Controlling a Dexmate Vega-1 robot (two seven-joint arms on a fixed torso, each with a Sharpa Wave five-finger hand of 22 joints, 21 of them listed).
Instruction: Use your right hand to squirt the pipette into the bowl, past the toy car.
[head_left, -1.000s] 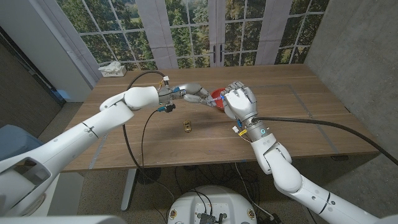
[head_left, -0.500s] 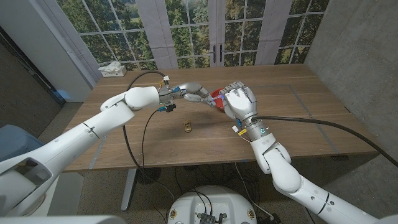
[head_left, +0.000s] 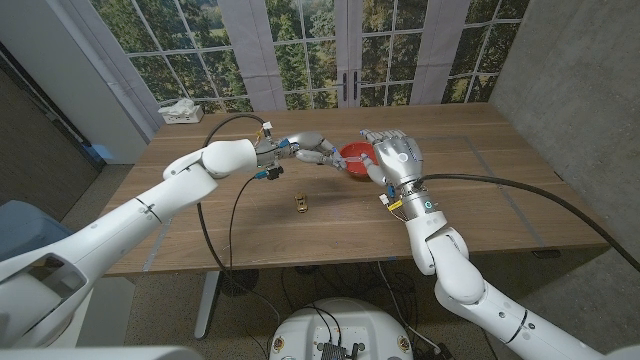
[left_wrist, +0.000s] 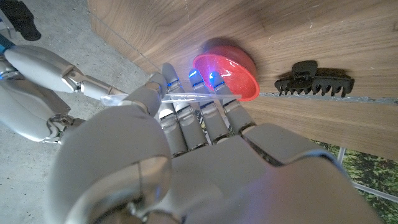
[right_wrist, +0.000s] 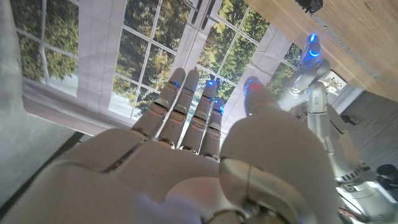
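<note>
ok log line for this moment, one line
left hand: holds pipette by red bowl | right hand: open, raised beside bowl | toy car: on table, nearer the robot than bowl

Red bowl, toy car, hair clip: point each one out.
red bowl (head_left: 354, 158), head view, on its inner wall.
toy car (head_left: 301, 204), head view, on its body.
hair clip (left_wrist: 314, 79), left wrist view, on its spine.

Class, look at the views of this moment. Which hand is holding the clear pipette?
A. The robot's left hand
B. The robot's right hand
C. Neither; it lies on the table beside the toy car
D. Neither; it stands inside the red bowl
A: in the left wrist view the pipette lies across the left hand's fingers, near the red bowl, while the right hand is spread, holding nothing.
</note>
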